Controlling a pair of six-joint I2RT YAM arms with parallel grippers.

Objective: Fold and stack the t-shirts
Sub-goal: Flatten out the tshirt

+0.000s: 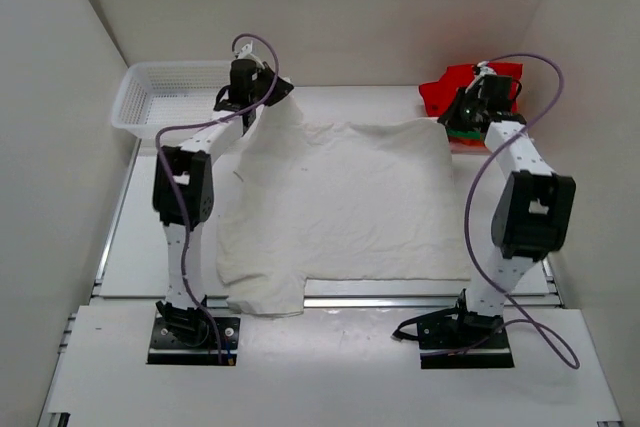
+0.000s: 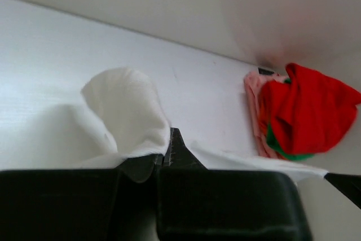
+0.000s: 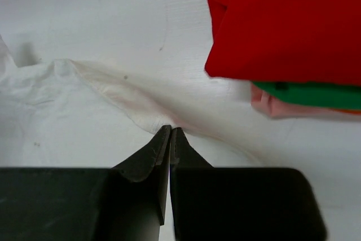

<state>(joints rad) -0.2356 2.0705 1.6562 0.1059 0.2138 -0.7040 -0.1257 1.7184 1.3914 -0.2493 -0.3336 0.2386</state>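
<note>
White enclosure walls closed in a white tabletop (image 1: pixel 130 247), and most of its middle was covered by the cream t-shirt (image 1: pixel 340 207), spread flat and wrinkled. One flap at about 7 o'clock lay over the near rail. A white mesh basket (image 1: pixel 165 97) sat at 10 o'clock. At 2 o'clock lay the stack of other t-shirts: a loosely heaped red t-shirt (image 3: pixel 282 21) on top, then a green t-shirt (image 3: pixel 316 94) and a salmon-pink t-shirt (image 3: pixel 271 105) showing as edges beneath.

The left gripper (image 2: pixel 171 139) was at 11 o'clock, its jaws pressed together on the far left corner of the cream shirt, which was drawn up into a peak above the tabletop. The right gripper (image 3: pixel 170 131) was at 1 o'clock, jaws likewise closed on the far right hem, raised above the tabletop and just beside the stack.

Several risks followed from this. Both pinches looked to catch only a thin bite at the hem, so a quick pull could have let the cloth slip out of one gripper and left the fold lopsided. The left corner stood higher than the right, and carrying the far edge toward 6 o'clock at uneven heights would probably have skewed the crease. The right gripper's closeness to the stack was the sharper worry. A swing or lift there might have brushed the loose red shirt, dragged it off the pile, or caught its cloth along with the cream hem. The flap over the near rail could also have snagged or bunched as the shirt was drawn.
</note>
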